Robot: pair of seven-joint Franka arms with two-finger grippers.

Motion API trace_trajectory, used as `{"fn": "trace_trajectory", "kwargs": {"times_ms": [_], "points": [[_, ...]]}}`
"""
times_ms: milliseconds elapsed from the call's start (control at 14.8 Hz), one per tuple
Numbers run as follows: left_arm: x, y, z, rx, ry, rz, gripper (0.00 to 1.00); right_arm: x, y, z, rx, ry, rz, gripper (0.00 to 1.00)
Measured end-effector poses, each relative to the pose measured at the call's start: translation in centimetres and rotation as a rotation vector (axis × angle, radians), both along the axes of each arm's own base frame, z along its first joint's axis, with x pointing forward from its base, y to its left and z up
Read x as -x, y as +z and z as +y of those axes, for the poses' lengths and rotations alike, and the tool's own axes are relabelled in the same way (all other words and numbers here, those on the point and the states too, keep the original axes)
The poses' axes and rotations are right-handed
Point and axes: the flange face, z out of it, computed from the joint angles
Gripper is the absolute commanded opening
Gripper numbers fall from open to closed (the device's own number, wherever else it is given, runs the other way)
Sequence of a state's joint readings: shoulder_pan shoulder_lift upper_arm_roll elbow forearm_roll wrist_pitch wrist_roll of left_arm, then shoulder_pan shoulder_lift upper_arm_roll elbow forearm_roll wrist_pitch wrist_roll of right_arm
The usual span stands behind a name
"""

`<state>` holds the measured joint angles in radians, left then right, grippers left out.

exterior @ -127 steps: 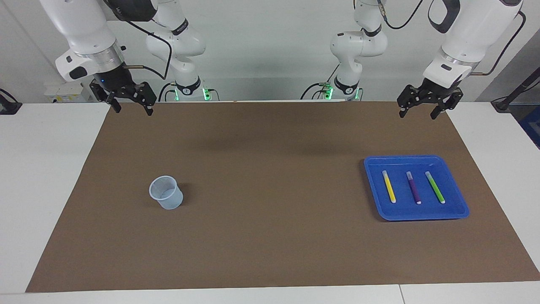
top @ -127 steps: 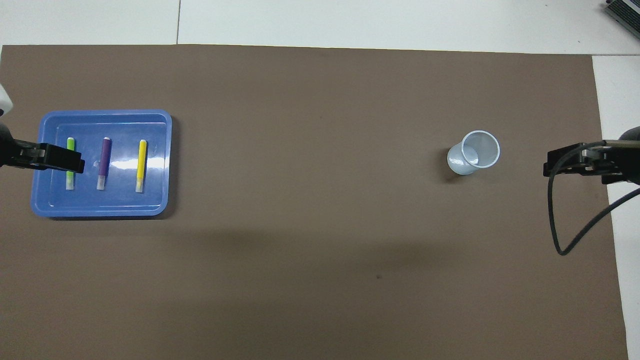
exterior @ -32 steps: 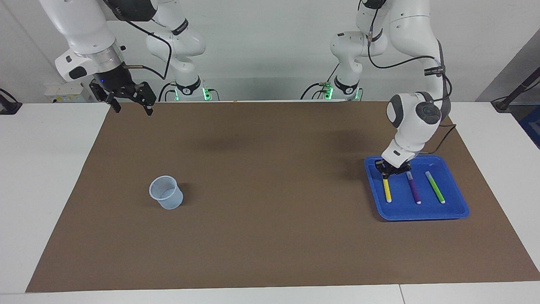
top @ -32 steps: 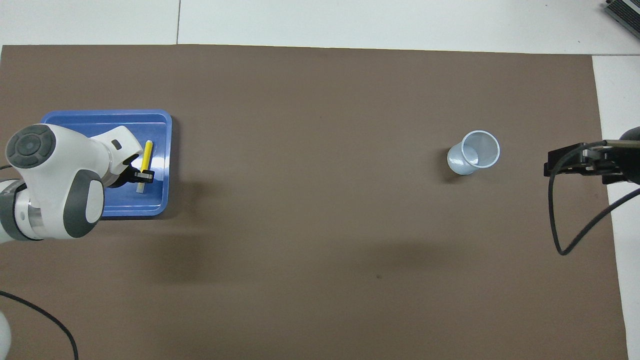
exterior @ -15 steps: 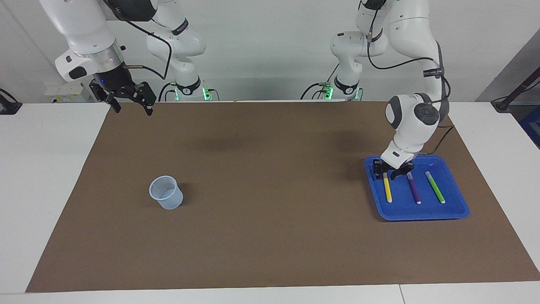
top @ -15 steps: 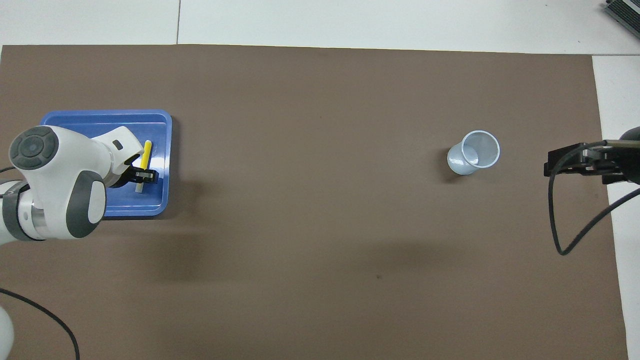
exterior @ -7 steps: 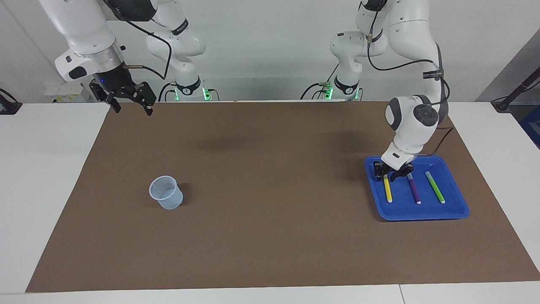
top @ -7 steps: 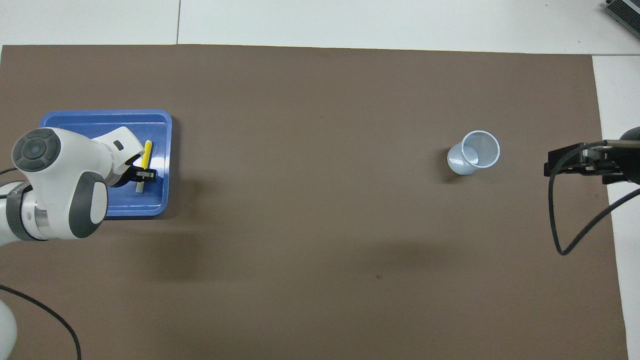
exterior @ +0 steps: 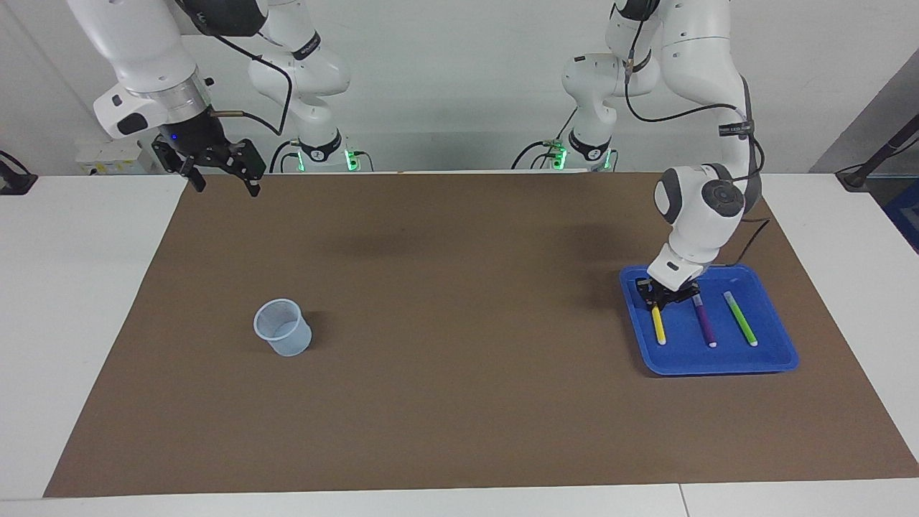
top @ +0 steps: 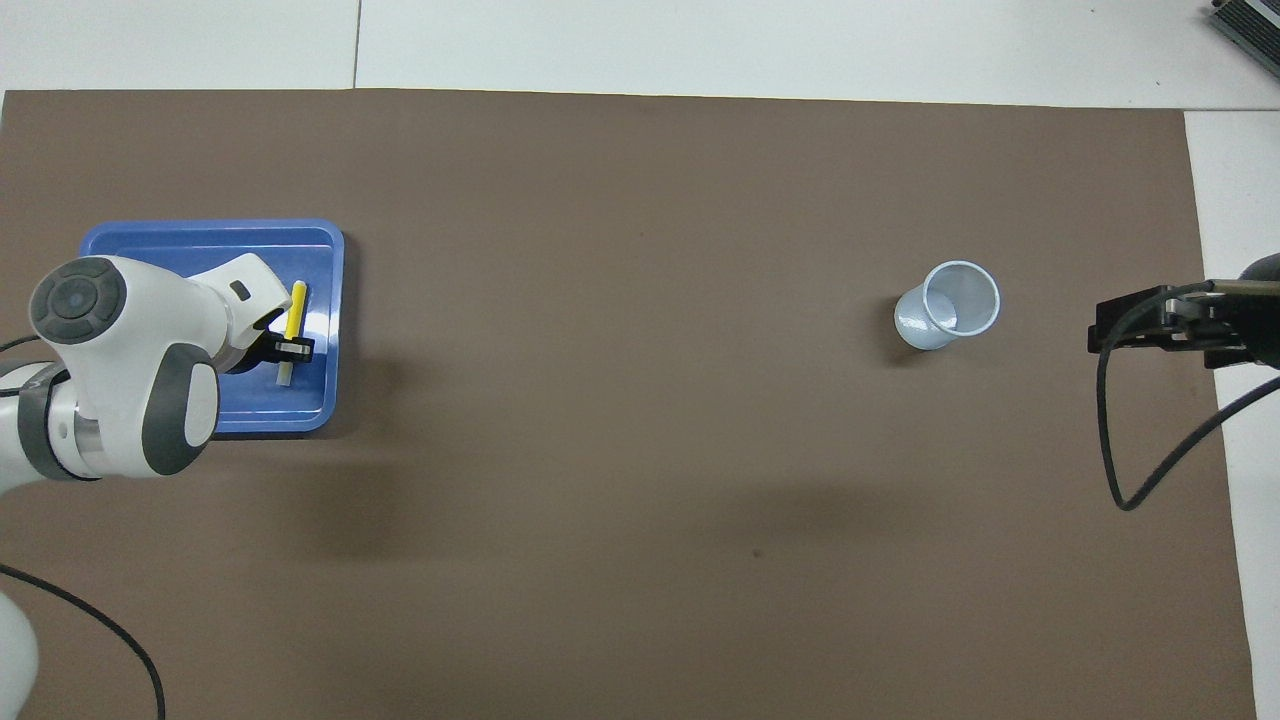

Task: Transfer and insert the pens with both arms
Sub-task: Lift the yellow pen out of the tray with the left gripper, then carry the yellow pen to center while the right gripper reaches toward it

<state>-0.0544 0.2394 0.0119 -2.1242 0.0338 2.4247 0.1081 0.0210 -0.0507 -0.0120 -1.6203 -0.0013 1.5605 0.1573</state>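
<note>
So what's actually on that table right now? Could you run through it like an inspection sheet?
Surface: brown mat over a white table.
Job's things: yellow pen, purple pen and green pen lie in the blue tray; clear cup stands toward the right arm's end.
Clutter: nothing seen.
Grippers: left gripper is shut on the yellow pen's end nearer the robots; right gripper waits open, over the mat's side edge.
Cables: black cable hangs by the right gripper.
Surroundings: my two arms' green-lit bases.
</note>
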Motion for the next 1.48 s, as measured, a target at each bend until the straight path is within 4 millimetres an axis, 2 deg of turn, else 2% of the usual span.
{"fn": "trace_trajectory", "kwargs": {"times_ms": [472, 741, 1011, 1213, 1348, 1483], "points": [[-0.2, 0.7, -0.1, -0.002, -0.001, 0.017, 0.0, 0.0, 0.0, -0.6, 0.008, -0.004, -0.003, 1.0], [-0.4, 4.4, -0.1, -0.006, 0.001, 0.057, 0.0, 0.0, 0.0, -0.9, 0.035, -0.002, -0.001, 1.0], [-0.3, 10.0, -1.0, -0.009, 0.002, 0.134, 0.0, -0.1, 0.1, -0.7, 0.035, 0.001, -0.007, 1.0], [0.8, 13.3, -3.8, 0.026, 0.062, 0.151, 0.0, -0.7, -0.3, 0.1, -0.032, 0.002, -0.048, 1.0], [1.8, 14.3, -7.1, 0.058, 0.107, 0.163, 0.0, -1.3, -0.6, 0.8, -0.105, -0.029, -0.083, 1.0], [3.1, 14.8, -11.3, 0.078, 0.151, 0.186, 0.0, -2.7, -1.9, 2.5, -0.216, -0.106, -0.098, 1.0]]}}
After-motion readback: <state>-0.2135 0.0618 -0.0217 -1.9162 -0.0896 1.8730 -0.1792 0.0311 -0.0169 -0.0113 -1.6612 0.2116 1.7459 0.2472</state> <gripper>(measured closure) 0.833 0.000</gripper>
